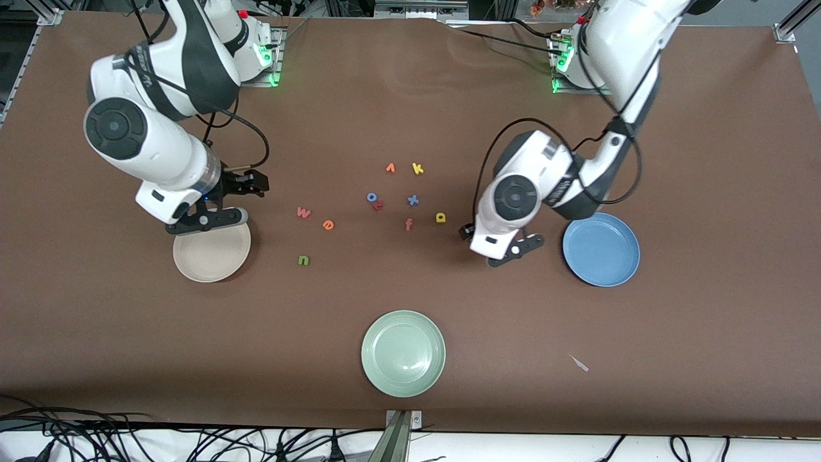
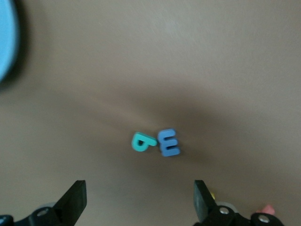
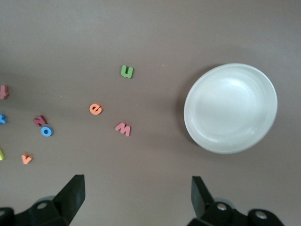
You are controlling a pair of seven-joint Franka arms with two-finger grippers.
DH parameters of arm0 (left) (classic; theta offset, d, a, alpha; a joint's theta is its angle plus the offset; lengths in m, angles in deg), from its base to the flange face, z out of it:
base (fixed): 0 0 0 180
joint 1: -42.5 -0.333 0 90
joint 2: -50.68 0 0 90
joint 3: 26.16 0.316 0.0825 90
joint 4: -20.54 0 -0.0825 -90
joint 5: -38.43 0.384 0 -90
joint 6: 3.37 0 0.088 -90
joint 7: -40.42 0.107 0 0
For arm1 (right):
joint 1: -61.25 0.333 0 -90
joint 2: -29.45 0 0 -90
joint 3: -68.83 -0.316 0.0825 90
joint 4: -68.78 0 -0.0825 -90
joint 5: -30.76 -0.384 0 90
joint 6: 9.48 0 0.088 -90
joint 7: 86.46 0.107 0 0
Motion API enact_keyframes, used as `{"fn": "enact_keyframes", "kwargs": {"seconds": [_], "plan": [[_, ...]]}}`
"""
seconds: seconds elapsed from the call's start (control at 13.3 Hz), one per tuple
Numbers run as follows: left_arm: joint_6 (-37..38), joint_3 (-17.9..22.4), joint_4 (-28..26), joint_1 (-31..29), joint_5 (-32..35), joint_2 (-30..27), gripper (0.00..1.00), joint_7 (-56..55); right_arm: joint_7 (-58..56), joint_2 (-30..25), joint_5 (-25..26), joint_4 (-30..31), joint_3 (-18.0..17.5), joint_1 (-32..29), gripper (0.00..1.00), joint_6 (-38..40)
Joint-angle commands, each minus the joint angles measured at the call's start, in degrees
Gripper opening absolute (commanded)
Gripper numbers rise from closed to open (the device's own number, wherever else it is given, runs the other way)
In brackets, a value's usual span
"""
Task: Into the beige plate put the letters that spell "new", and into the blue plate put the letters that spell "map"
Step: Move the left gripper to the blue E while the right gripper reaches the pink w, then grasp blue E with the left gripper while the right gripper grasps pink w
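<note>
Hovering wide open and empty, the left end effector (image 2: pixel 138 200) hangs over the teal p (image 2: pixel 141 142) and blue m (image 2: pixel 169 143); the right end effector (image 3: pixel 136 197), equally spread and empty, waits beside the beige plate (image 1: pixel 211 255).

The bench (image 1: pixel 410 96) wears a matt brown cloth-like cover, faintly creased near the arms' bases. The beige plate (image 3: pixel 230 108), blue plate (image 1: pixel 601 249) and pale green plate (image 1: pixel 403 353) look like smooth, softly glossy plastic. The letters (image 3: pixel 122 128) beside the beige plate look like matt foam.

Left arm reaches from its base, elbow bent, wrist pointing down; the left gripper (image 2: pixel 138 200) hangs above the table with jaws spread wide, holding nothing. Right arm folds forward likewise; the right gripper (image 3: pixel 136 197) also stands wide open and empty.
</note>
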Motion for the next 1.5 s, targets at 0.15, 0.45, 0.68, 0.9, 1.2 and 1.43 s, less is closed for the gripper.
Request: {"fn": "enact_keyframes", "kwargs": {"seconds": [0.15, 0.45, 0.68, 0.9, 1.2, 1.43], "plan": [[-4.8, 0.29, 0.82, 2.74, 2.05, 4.53, 0.77, -13.96, -8.09, -0.6, -0.83, 10.53, -1.21, 0.08, 1.0, -13.12], [-11.09, 0.29, -4.0, 1.69, 2.31, 4.71, 0.67, -15.4, -16.96, 0.19, -0.22, 18.19, -1.66, 0.35, 1.0, -22.0], [-14.03, 0.56, -5.78, 1.08, 2.4, 4.45, 0.63, -15.49, -25.32, 3.61, -0.13, 19.43, -1.66, 0.43, 1.0, -25.87], [-15.34, 0.73, -5.86, 0.99, 2.4, 4.62, 0.57, -15.32, -26.48, 5.46, -0.13, 23.11, -1.83, 1.48, 1.0, -33.42], [-16.13, 0.82, -6.39, 0.81, 2.75, 4.71, 0.56, -15.14, -27.62, 7.22, 0.13, 25.76, -1.75, 4.12, 1.0, -37.75], [-18.42, 0.82, -8.14, 0.55, 2.84, 4.62, 0.52, -15.05, -33.76, 9.5, 0.13, 26.81, -1.75, 4.04, 1.0, -40.81]]}}
